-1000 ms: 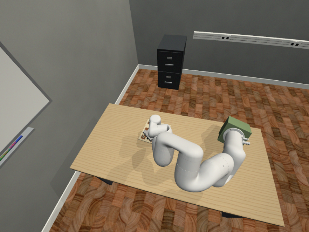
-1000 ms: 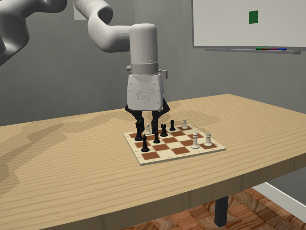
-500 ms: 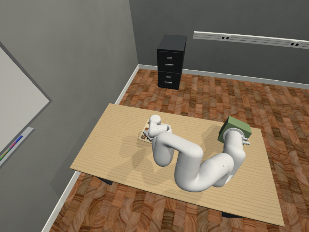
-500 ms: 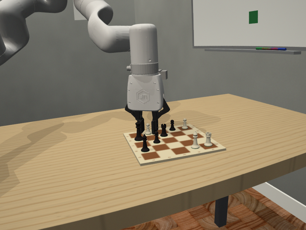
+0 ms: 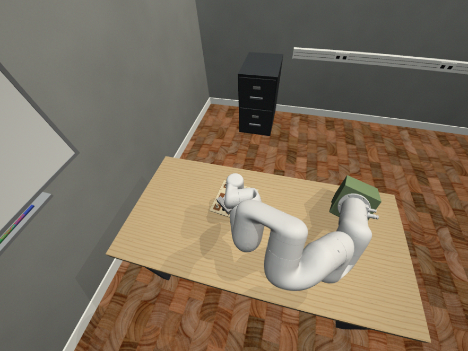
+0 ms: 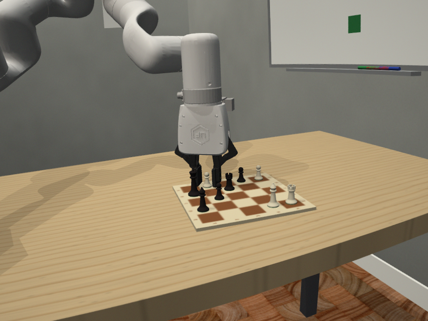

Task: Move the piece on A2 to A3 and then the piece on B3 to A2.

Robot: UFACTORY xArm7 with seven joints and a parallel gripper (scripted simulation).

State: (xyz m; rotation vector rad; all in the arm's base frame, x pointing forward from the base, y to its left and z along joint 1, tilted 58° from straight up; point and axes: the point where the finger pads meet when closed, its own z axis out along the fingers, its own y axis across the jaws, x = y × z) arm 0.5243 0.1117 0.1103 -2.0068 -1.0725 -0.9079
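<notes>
A small white pawn [image 6: 206, 180] stands upright, its long axis vertical, round head up, on a square near the back left corner of the chessboard [image 6: 255, 217] on the table [image 6: 103, 241]. The hand [image 6: 206, 176] straddles it, fingers part spread, gripping nothing.

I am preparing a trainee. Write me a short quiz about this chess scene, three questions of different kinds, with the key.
1. True or false: the gripper holds a piece lifted off the chessboard.
2. Which piece stands between the open fingers? A) a white pawn B) a black rook C) a white rook
3. How many white pieces stand on the board?

Key:
1. False. The fingers are apart and grip nothing.
2. A, the white pawn.
3. Four.
</notes>
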